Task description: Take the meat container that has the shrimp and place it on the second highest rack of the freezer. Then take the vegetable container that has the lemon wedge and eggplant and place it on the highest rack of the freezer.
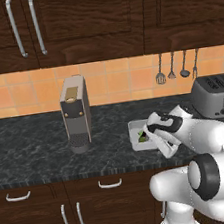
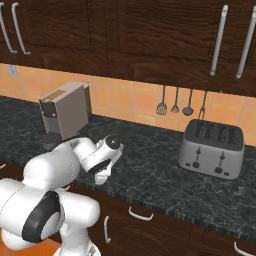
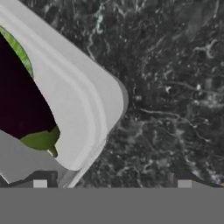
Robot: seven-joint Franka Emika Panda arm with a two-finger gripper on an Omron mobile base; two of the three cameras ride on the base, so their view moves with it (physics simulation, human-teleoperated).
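A dark marbled stone counter (image 1: 33,145) runs the width of the room, backed by orange tiles (image 1: 110,81) and topped by dark wood wall cabinets (image 1: 96,20) with long grey handles; more dark cabinets with curved handles sit below the counter edge. A grey coffee machine (image 1: 76,114) stands toward the left of the counter, a silver four-slot toaster (image 2: 212,148) toward the right, and four utensils (image 2: 175,102) hang on the tiles between them. The vegetable container (image 1: 136,133), a shallow light-grey tray with rounded corners, lies flat on the counter between coffee machine and toaster, near the front edge, with the white arm bent over its right part. In the hand view the gripper (image 3: 112,183) looks straight down from close above: one rounded corner of the tray fills the left side, with the dark purple eggplant (image 3: 19,100) and its green stem end inside, a thin strip of green along its upper edge. The jaws stand wide apart, holding nothing; the left finger tip sits over the tray's rim, the right one over bare counter, so the tray's corner lies between them and slightly left.
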